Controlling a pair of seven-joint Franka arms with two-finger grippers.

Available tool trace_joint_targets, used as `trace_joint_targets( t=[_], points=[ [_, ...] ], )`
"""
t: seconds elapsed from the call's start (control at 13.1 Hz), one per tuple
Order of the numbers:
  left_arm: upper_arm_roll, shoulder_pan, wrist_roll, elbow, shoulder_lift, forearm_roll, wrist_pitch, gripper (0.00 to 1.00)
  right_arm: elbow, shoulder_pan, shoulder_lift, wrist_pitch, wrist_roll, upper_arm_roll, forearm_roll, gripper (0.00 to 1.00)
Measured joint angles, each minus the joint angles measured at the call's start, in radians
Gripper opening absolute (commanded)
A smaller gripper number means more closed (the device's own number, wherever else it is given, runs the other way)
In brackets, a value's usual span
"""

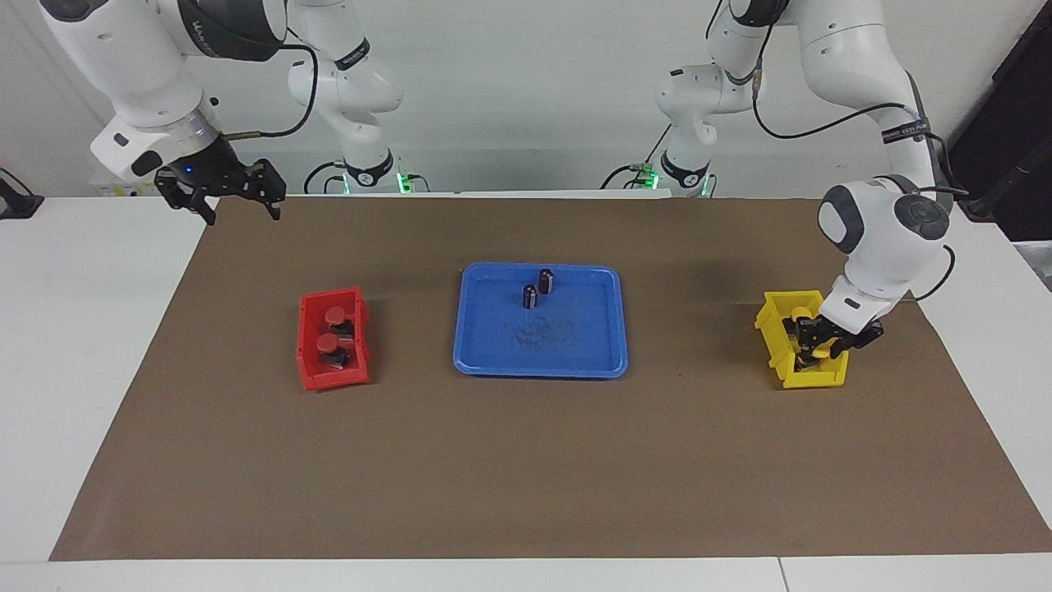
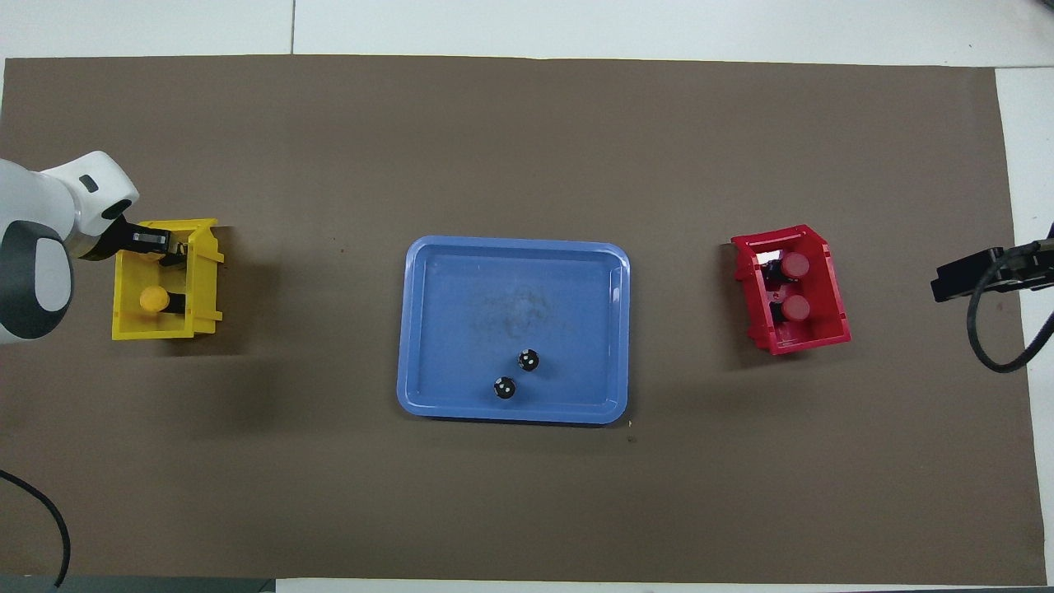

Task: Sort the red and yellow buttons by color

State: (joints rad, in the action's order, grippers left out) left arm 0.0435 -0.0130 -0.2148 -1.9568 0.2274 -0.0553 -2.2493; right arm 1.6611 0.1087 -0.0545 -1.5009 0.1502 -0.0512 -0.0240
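Two red buttons (image 1: 334,315) (image 1: 329,343) lie in the red bin (image 1: 308,349), toward the right arm's end of the table; they also show in the overhead view (image 2: 795,264) (image 2: 795,307). One yellow button (image 2: 151,298) lies in the yellow bin (image 2: 206,288), toward the left arm's end. My left gripper (image 1: 816,344) reaches down into the yellow bin (image 1: 772,329), with a second yellow button (image 1: 818,352) at its tip. My right gripper (image 1: 238,205) is open and empty, raised over the table's edge at the right arm's end.
A blue tray (image 1: 538,370) sits mid-table on the brown mat. Two small dark cylinders without coloured caps (image 1: 531,296) (image 1: 546,280) stand in it, on the side nearer the robots. They also show in the overhead view (image 2: 504,387) (image 2: 528,359).
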Motion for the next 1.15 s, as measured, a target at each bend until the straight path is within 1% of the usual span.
trace_joint_targets(
  t=[0.23,0.38,0.54,0.69,0.84,1.0,1.15],
  points=[
    [-0.002,0.000,0.000,0.076,-0.006,0.000,0.113,0.98,0.000,0.000,0.000,-0.004,0.000,0.000,0.000,1.00],
    [-0.006,0.001,0.000,0.125,-0.012,0.000,0.188,1.00,0.000,0.000,0.000,-0.004,0.000,-0.001,0.000,1.00],
    [-0.016,0.006,0.001,0.209,-0.026,0.000,0.317,1.00,0.000,0.000,0.000,-0.005,0.000,-0.001,0.000,1.00],
    [-0.030,0.016,0.018,0.317,-0.060,0.005,0.462,1.00,0.000,0.000,0.000,-0.005,0.000,-0.001,0.000,1.00],
    [-0.034,0.036,0.081,0.393,-0.108,0.047,0.585,1.00,0.000,0.000,0.000,-0.005,0.000,-0.001,0.000,1.00],
    [-0.038,0.049,0.098,0.440,-0.137,0.073,0.681,1.00,0.000,0.000,0.000,-0.005,0.000,-0.001,0.000,1.00],
    [-0.041,0.063,0.103,0.462,-0.158,0.076,0.727,1.00,0.000,0.000,0.000,-0.005,0.000,-0.001,0.000,1.00]
  ],
)
